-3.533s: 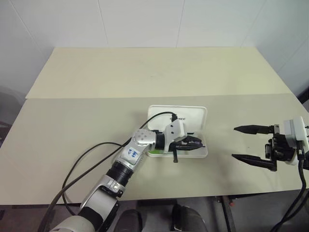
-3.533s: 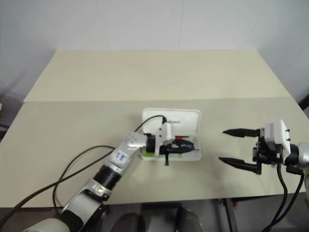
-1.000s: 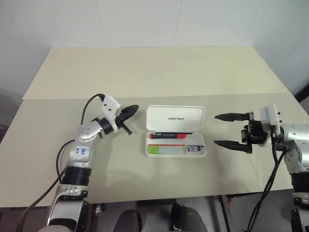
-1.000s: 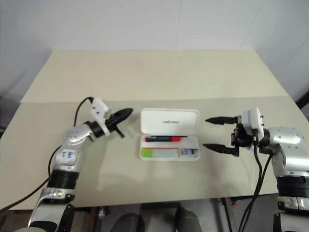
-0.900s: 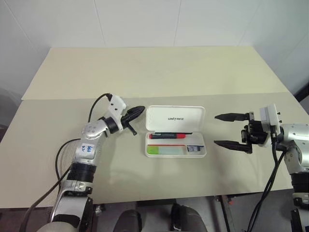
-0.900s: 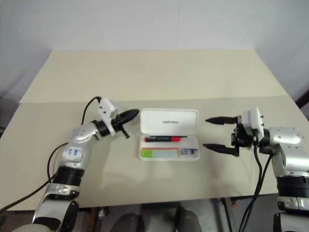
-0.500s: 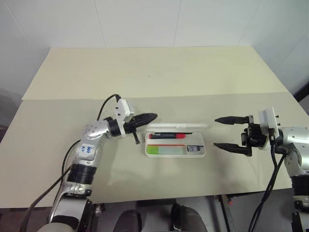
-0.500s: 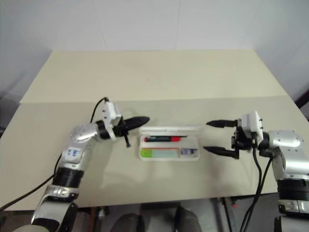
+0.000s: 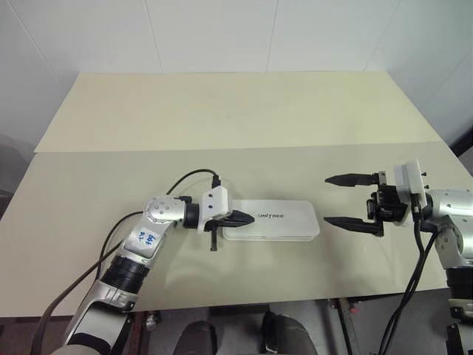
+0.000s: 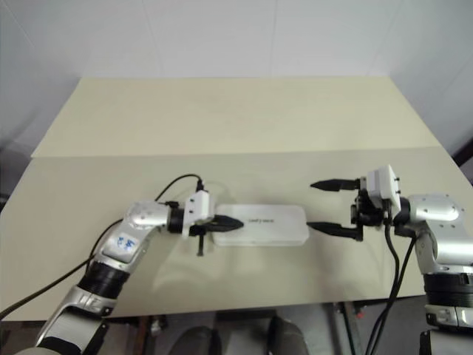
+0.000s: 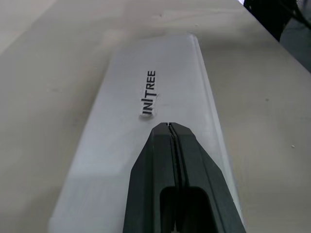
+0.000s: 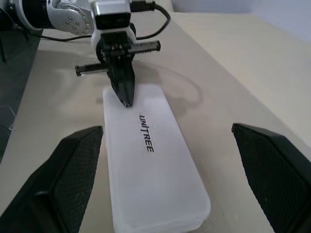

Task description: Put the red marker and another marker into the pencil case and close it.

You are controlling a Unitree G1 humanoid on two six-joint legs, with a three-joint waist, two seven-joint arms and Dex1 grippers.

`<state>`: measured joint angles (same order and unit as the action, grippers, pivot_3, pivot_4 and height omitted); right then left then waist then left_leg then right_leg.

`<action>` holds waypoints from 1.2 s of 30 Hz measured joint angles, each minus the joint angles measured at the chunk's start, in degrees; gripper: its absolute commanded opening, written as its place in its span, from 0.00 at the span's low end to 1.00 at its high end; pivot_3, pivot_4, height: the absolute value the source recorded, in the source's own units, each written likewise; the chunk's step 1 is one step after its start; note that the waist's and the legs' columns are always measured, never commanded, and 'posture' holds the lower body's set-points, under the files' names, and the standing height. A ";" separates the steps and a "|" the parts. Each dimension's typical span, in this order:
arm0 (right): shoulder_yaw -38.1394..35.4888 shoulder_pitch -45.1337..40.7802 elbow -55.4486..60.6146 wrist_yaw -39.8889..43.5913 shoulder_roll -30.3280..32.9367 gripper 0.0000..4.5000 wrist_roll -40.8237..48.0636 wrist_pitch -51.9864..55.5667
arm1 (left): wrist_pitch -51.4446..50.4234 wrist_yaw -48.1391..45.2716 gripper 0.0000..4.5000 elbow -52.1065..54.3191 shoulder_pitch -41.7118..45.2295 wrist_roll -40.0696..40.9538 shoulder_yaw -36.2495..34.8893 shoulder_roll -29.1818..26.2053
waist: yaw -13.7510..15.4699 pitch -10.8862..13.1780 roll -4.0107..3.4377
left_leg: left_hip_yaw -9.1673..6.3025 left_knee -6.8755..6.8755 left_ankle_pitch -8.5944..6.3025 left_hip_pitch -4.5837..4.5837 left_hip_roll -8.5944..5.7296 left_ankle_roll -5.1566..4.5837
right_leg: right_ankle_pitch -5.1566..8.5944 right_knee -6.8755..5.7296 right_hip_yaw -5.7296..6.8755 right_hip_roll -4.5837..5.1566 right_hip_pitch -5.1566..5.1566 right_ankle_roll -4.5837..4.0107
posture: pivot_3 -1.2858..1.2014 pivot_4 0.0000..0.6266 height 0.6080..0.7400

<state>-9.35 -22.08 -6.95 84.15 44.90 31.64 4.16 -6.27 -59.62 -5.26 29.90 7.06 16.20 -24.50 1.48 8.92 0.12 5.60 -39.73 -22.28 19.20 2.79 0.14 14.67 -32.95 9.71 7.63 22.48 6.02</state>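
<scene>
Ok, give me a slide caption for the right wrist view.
Shut left gripper resting on the closed white rectangular plastic pencil case, framed by the open right gripper's fingers.

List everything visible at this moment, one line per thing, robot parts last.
pencil case: one, white with dark lettering, lid down, lying flat near the table's front edge, between the two grippers.
table: one, pale beige, in front of a white tiled wall.
left gripper: one, black fingers shut, tips over the case lid's left end.
right gripper: one, black fingers open, hanging just right of the case.
</scene>
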 measured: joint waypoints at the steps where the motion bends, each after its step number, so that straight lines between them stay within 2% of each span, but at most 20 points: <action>1: 0.00 0.00 0.83 -0.20 0.00 1.00 0.18 0.27 | -0.27 0.33 0.01 0.01 0.65 -0.77 0.58 0.26 | 0.08 0.00 0.00 | 0.00 -0.01 0.00 0.00 0.00 0.00 | 0.00 0.00 0.00 0.00 -0.01 0.00 | 0.52 0.24 1.00; 6: -0.03 0.16 4.88 -1.89 0.00 1.00 1.01 2.11 | -3.13 1.68 0.01 1.00 2.58 -3.61 3.43 1.01 | 0.05 -0.02 0.02 | -0.01 -0.01 0.00 -0.02 0.00 0.00 | 0.00 -0.01 -0.02 0.00 -0.02 0.00 | 0.52 0.24 1.00; 16: -0.63 3.33 3.08 -1.72 1.07 1.00 0.95 1.33 | -10.00 2.32 0.01 5.75 2.39 -3.87 4.88 0.92 | -0.01 -0.03 0.03 | -0.02 -0.02 0.00 -0.04 0.00 0.00 | 0.00 -0.02 -0.05 -0.01 -0.02 0.00 | 0.52 0.24 1.00; 23: -0.62 2.34 -1.14 -0.95 1.06 1.00 -0.55 -2.99 | -13.49 4.01 0.01 9.25 -1.78 3.72 -3.81 1.49 | -0.11 -0.02 0.03 | -0.03 -0.04 0.00 -0.01 0.02 0.00 | 0.00 -0.02 -0.08 0.00 0.00 0.00 | 0.52 0.24 1.00; 27: -0.12 0.73 -5.20 0.20 1.09 1.00 -1.94 -5.46 | -12.97 2.56 0.01 12.35 -6.72 9.33 -10.82 -2.14 | -0.24 -0.01 0.02 | -0.03 -0.01 0.00 -0.03 0.03 0.00 | 0.00 -0.02 -0.11 0.00 0.02 0.00 | 0.52 0.24 1.00; 30: 0.02 0.53 -8.36 0.83 1.05 1.00 -3.04 -6.89 | -11.71 1.68 0.20 13.38 -10.27 11.37 -14.84 -4.91 | -0.23 0.00 0.00 | -0.01 0.01 0.00 -0.01 0.02 0.00 | 0.00 0.00 -0.11 0.00 0.04 0.00 | 0.52 0.24 1.00; 36: 0.16 0.17 -13.83 2.33 0.55 1.00 -4.61 -11.16 | -7.24 1.05 0.66 14.45 -15.11 15.32 -22.54 -7.66 | -0.19 0.01 -0.02 | -0.03 -0.02 0.00 -0.02 0.01 0.00 | 0.00 -0.01 -0.19 0.01 0.00 0.00 | 0.52 0.24 1.00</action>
<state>-9.19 -21.91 -20.78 86.47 45.45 27.04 -7.00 -13.51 -58.57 9.19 14.79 22.38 -6.34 -32.16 1.29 8.93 0.11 5.57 -39.75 -22.28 19.18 2.80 0.14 14.67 -32.96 9.52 7.64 22.48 6.01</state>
